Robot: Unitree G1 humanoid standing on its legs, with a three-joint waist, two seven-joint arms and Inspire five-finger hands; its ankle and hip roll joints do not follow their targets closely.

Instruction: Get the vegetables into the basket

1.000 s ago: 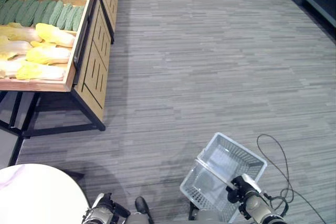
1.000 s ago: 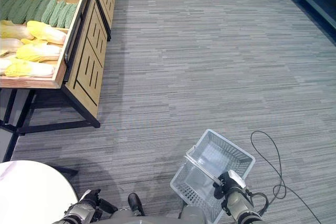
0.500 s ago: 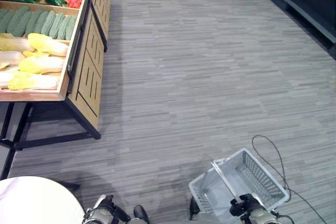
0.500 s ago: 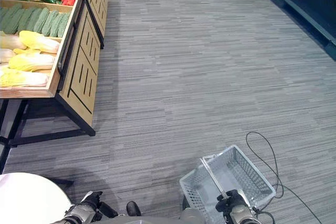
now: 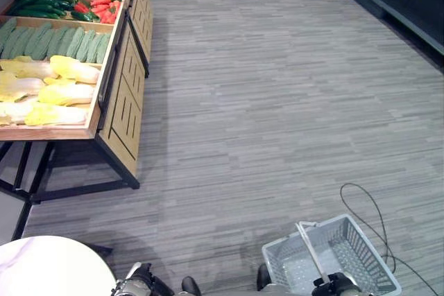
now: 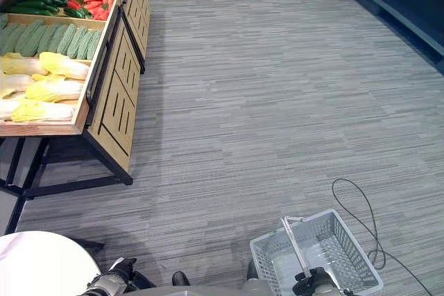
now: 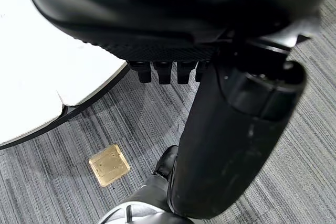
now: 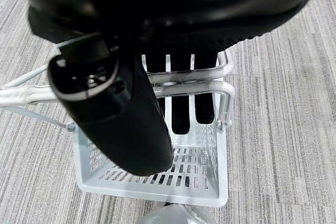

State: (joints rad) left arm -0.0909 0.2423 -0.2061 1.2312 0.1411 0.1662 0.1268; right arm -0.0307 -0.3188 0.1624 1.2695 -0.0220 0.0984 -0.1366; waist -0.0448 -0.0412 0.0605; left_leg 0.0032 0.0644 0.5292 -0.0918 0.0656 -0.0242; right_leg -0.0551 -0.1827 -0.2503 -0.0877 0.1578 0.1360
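Right hand [image 8: 178,98] curls around the handle [image 8: 105,90] of an empty white basket [image 5: 331,261] at 5 o'clock. Left hand [image 7: 173,69], fingers open, holds nothing. Vegetables [image 5: 52,77] lie on the wooden stand [image 5: 121,95] at 10 o'clock.

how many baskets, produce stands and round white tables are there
basket: 1
produce stand: 1
round white table: 1
total: 3

Both arms are silver-grey, ending in dark hands: the left hand [image 7: 173,24] has a textured black palm, the right hand [image 8: 173,9] a thick, glossy black thumb.
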